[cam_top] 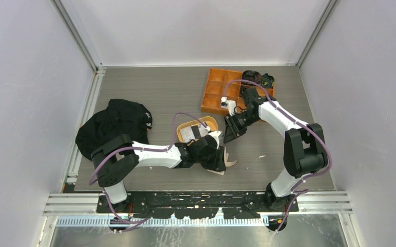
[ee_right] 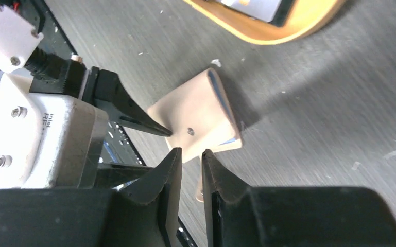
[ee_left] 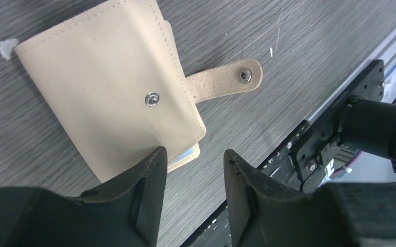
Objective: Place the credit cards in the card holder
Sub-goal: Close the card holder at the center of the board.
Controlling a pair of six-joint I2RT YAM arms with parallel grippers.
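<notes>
Beige-pink leather-like folding card holder (ee_left: pixel 108 87) lies on the grey wood-grain table (ee_left: pixel 268 103). It is folded over, with the snap tab (ee_left: pixel 226 80) unfastened and sticking out sideways. A thin pale-blue edge shows between its leaves at one corner.

Left fingers (ee_left: pixel 144 190) are spread apart and grasp nothing. One tip is at the holder's edge, the other over bare table.

Right fingers (ee_right: pixel 165 190) hover near the holder with only a narrow gap between them. Nothing is visibly gripped.

Overhead view: the holder (cam_top: pixel 230 163) sits toward the near middle of the table, partly hidden by the left wrist. An oval orange-tan tray (cam_top: pixel 212 123) lies just beyond it. In the tray are a light grey-white card (cam_top: pixel 188 135) and a dark card (cam_top: pixel 201 131).

An orange compartment box (cam_top: pixel 217 91) stands at the far side, with the right arm reaching across its corner. A black cloth heap (cam_top: pixel 114 123) lies to the left, well apart from the holder.
</notes>
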